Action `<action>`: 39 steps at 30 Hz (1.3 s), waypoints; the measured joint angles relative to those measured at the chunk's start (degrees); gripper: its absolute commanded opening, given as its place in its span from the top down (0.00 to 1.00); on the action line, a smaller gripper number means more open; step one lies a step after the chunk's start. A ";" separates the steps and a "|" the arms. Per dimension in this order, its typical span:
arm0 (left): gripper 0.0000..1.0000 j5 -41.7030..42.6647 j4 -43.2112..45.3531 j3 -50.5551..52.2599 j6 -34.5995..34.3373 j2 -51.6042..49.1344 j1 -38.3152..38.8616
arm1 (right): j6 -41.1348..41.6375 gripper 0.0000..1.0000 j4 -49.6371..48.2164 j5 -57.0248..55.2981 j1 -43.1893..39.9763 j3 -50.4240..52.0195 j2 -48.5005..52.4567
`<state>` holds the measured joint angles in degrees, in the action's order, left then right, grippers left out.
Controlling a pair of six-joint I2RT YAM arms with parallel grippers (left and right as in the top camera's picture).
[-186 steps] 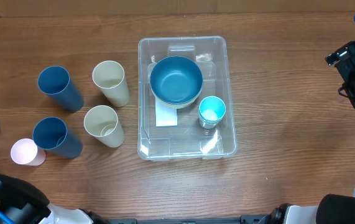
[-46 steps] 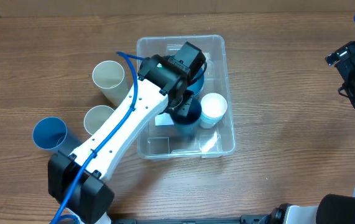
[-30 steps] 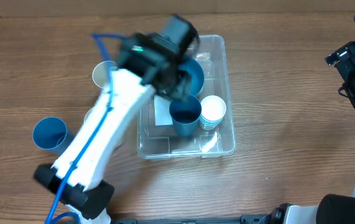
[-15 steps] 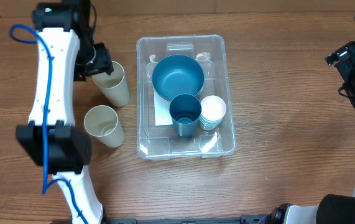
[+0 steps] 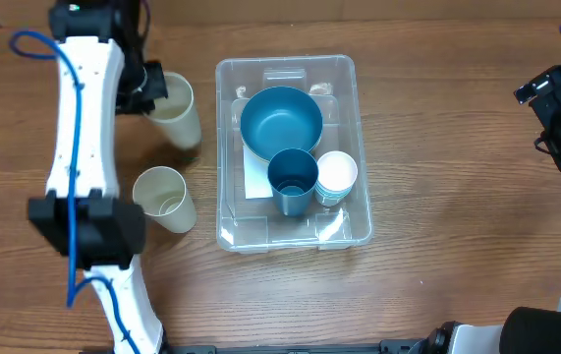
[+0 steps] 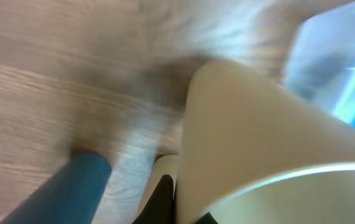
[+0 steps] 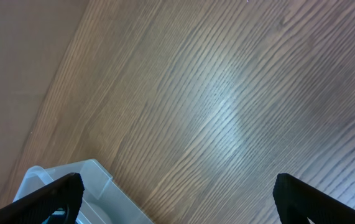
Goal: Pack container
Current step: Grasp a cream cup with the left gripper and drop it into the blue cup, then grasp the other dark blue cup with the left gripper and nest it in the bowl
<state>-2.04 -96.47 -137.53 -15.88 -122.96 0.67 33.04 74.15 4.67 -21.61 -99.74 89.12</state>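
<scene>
Overhead.
- Worktop [image 5: 457,226]: brown wood grain, matt.
- Container [image 5: 260,228], 1: clear rigid plastic, rectangular with rounded corners, white label [image 5: 255,179] on its base. It stands at the middle of the worktop.
- Inside it: 1 blue bowl [image 5: 280,120], round and smooth; 1 dark blue cup [image 5: 292,180], a tapered cylinder; 1 white cup [image 5: 337,175] touching it. Both cups stand upright.
- Left of the container: 2 cream tapered cups. The far cream cup [image 5: 179,113] is tilted; the near cream cup [image 5: 164,197] stands free.
- Left gripper [image 5: 148,87]: clamped on the far cream cup's rim.
- Right gripper [image 5: 555,118]: well apart at the right edge.

Left wrist. Heavily blurred. The far cream cup [image 6: 258,137] fills the view, with the clear container [image 6: 332,50] behind it.

Right wrist. The right gripper [image 7: 177,199] has its 2 black fingers spread wide and holds nothing. One rounded container corner [image 7: 96,177] shows.
</scene>
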 measured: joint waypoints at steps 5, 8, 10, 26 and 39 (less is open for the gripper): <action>0.96 0.57 -0.04 -4.42 2.82 21.57 10.38 | 0.00 0.00 0.00 0.00 0.02 0.00 0.00; 0.96 1.99 -0.59 -5.05 3.93 27.50 18.84 | -0.02 0.00 0.00 0.02 0.00 0.00 0.00; 0.96 2.47 -0.42 -3.28 4.07 26.73 22.71 | -0.02 0.00 0.00 0.02 0.00 0.00 0.00; 0.44 3.23 12.59 28.81 4.61 24.41 31.10 | -0.02 0.00 0.02 0.02 0.02 0.00 0.00; 0.02 -0.17 0.15 12.87 0.76 35.67 -6.71 | -0.04 0.00 -0.04 0.02 0.02 0.00 0.00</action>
<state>-2.22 -96.31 -124.66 -15.11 -87.29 -6.04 32.99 74.11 4.69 -21.58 -99.74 89.12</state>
